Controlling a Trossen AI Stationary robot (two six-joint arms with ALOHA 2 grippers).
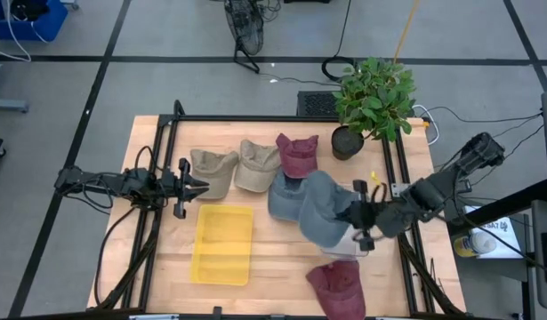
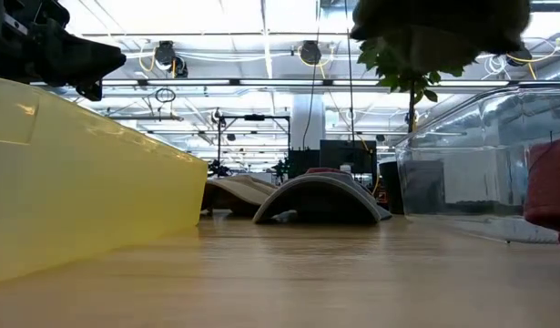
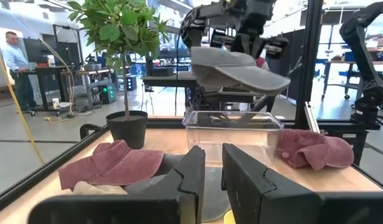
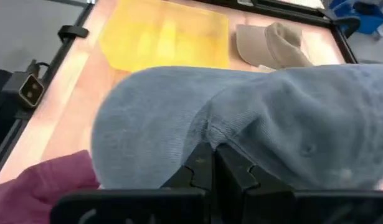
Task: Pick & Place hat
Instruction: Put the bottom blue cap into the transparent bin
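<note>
Showing the right hand (image 1: 362, 222) at 4 o'clock of the tabletop (image 1: 282, 258), its fingers pinching a grey-blue hat (image 1: 325, 213) by the cloth; the hat hangs clear of the wood, above a clear bin (image 3: 231, 134), as the left wrist view confirms. Just beside it, toward 9 o'clock, a second grey-blue cap (image 1: 282, 197) lies flat. Along the 12 o'clock edge lie three more: a tan cap (image 1: 215, 169), a beige cap (image 1: 257, 164) touching it, and a maroon cap (image 1: 297, 156) next in the row. Another maroon hat (image 1: 338, 286) sits at 5 o'clock, near the tabletop's edge. A yellow tray (image 1: 222, 244) rests at 7 o'clock, well apart from the held hat. A potted plant (image 1: 373, 102) stands at the 1 o'clock corner. The left hand (image 1: 191, 187) waits at 9 o'clock, beside the tan cap, its fingers close together with a narrow gap, holding nothing. A person (image 3: 17, 59) stands in the room beyond, in the left wrist view
</note>
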